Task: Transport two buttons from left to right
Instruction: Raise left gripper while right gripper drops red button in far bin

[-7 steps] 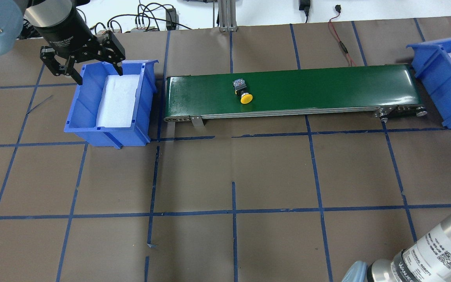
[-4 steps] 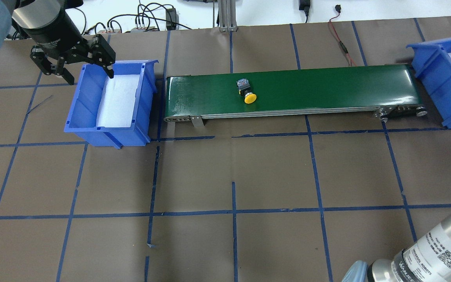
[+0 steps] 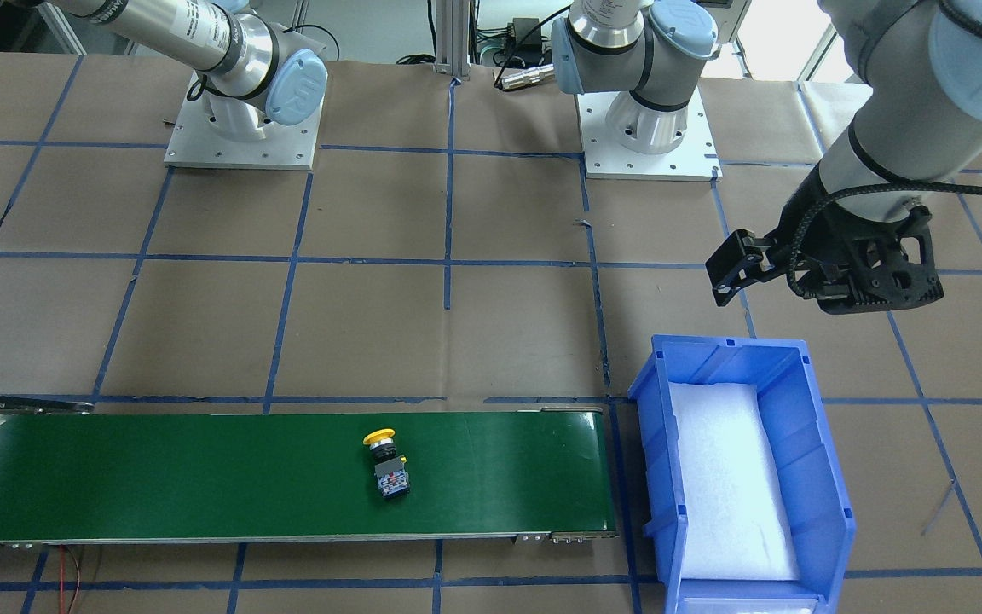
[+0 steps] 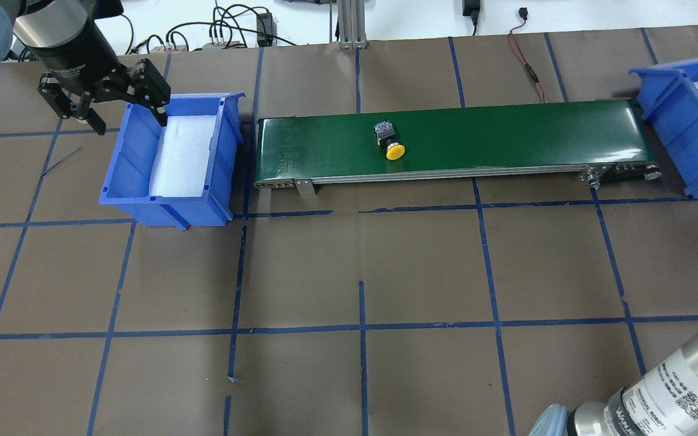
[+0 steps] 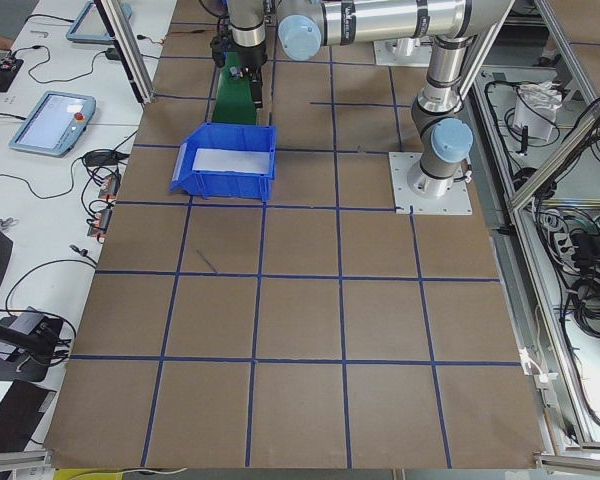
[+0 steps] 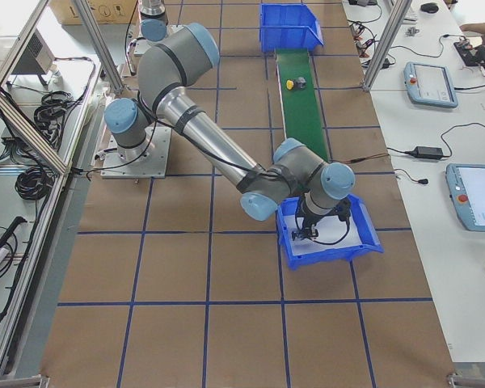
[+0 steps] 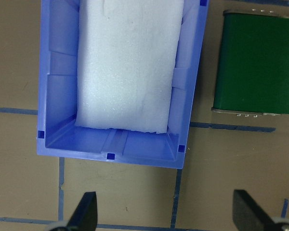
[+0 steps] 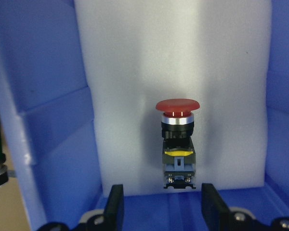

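Observation:
The yellow button (image 4: 389,143) lies on its side on the green conveyor belt (image 4: 506,133), left of the middle; it also shows in the front view (image 3: 387,465). The red button (image 8: 177,139) lies on white foam in the right blue bin (image 4: 676,127). My right gripper (image 8: 163,207) is open and empty just above the red button, inside that bin (image 6: 364,242). My left gripper (image 4: 131,121) is open and empty, raised over the near edge of the left blue bin (image 4: 170,206), which holds only white foam (image 7: 127,62).
The belt's left end (image 7: 257,62) sits close beside the left bin (image 3: 832,477). Cables (image 4: 228,30) lie along the table's far edge. A red wire (image 4: 528,66) runs behind the belt. My right arm (image 4: 658,393) enters at the bottom right.
My left gripper has moved slightly left, still open. The yellow button has travelled a little to the right along the belt.

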Motion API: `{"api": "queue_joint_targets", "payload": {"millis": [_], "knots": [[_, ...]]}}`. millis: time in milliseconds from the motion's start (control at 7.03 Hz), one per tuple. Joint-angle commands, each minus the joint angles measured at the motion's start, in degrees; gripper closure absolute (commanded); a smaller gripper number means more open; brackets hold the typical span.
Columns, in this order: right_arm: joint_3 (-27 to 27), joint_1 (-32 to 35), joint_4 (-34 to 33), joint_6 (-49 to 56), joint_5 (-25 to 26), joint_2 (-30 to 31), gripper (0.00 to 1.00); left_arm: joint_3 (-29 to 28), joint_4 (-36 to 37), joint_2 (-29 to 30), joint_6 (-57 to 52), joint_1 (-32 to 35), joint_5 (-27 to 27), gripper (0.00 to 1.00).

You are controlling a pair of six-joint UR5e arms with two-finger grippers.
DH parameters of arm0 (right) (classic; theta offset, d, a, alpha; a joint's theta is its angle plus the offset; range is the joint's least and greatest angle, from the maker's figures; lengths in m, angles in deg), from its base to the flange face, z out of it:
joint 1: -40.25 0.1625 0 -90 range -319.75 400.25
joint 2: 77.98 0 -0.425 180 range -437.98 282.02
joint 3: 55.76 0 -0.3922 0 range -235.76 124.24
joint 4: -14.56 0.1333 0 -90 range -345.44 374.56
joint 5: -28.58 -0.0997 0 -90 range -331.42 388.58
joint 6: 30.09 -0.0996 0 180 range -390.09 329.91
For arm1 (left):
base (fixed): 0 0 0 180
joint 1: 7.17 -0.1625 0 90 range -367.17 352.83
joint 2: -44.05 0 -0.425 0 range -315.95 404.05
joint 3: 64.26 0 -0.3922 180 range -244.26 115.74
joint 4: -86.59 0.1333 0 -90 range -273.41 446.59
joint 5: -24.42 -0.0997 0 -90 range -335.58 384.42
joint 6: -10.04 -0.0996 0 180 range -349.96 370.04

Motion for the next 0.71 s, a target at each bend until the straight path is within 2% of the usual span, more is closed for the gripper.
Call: {"api": "queue_joint_targets", "payload": {"millis": [0,284,569], "knots": [[-5.43,5.09,7.08,-0.65,-0.70,2.78,0.11,-0.74,-0.82,-1.00,0.00,0.20,-7.57,0.00],[-4.92,11.06,7.72,-3.18,-1.76,5.67,0.08,-0.82,-0.82,-1.71,0.26,1.42,-1.27,0.00],[-2.91,19.41,8.25,-6.27,-1.84,7.88,0.04,-0.91,-0.73,-2.85,0.18,1.60,-0.63,0.00]]}}
